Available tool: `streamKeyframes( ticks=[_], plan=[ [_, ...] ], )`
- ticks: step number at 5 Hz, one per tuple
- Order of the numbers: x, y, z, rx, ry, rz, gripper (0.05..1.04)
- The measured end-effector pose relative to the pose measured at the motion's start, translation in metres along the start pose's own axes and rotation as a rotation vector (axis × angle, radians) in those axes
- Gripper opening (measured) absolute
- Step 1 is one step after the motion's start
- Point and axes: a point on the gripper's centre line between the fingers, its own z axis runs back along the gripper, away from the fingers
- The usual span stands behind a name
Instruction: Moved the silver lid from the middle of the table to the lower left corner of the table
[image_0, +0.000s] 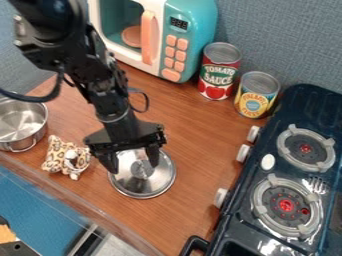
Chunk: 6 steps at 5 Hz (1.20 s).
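Observation:
The black gripper (134, 167) hangs over the upper part of the silver lid, open, with its two fingers spread apart. The round silver lid (146, 185) lies on the wooden table, near the middle. Its knob (141, 170) shows between and slightly below the fingertips, with space on both sides. Part of the lid's upper rim is hidden behind the gripper.
Left of the lid are a leopard-print plush toy (56, 154) and a metal pot (21, 125). A toy microwave (189, 30), a tomato can (219, 71) and a yellow-labelled can (256, 95) stand behind. The dark toy stove (264, 167) is at right.

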Motion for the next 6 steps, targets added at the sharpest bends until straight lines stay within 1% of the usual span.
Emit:
streamKeyframes(
  ticks=[1,2,3,4,5,6],
  plan=[
    [-0.001,-0.012,-0.021,0.011,0.040,-0.054,1.000],
    [0.006,-0.022,-0.027,0.001,0.039,-0.070,1.001],
    [0.009,-0.029,-0.031,0.012,0.027,-0.103,0.966],
    [0.010,-0.026,-0.034,0.021,0.003,-0.093,0.687],
    [0.013,-0.023,-0.035,0.035,-0.012,-0.093,0.365],
    [0.020,-0.023,-0.037,0.099,-0.034,-0.128,0.163]
  ],
)
